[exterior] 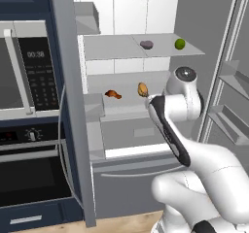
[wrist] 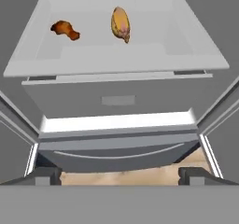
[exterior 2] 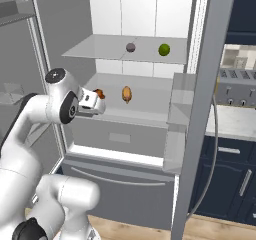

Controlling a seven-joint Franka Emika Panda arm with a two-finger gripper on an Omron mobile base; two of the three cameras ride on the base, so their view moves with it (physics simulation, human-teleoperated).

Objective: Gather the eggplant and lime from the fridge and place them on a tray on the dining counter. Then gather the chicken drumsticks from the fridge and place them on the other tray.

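Matt grey fridge shelves point(exterior: 121, 46), glossy white arm point(exterior: 214, 164), pale wood floor point(exterior 2: 220, 229).

Even, flat rendered light; soft, low-res pics.

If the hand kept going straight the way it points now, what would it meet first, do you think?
Probably the fridge drawer front below the shelf holding the drumsticks; the hand faces it, though depth is unclear.

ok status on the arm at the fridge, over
Gripper open, empty, facing the open fridge. Eggplant and lime untouched on upper shelf. Two drumsticks on the shelf below. Nothing blocking.
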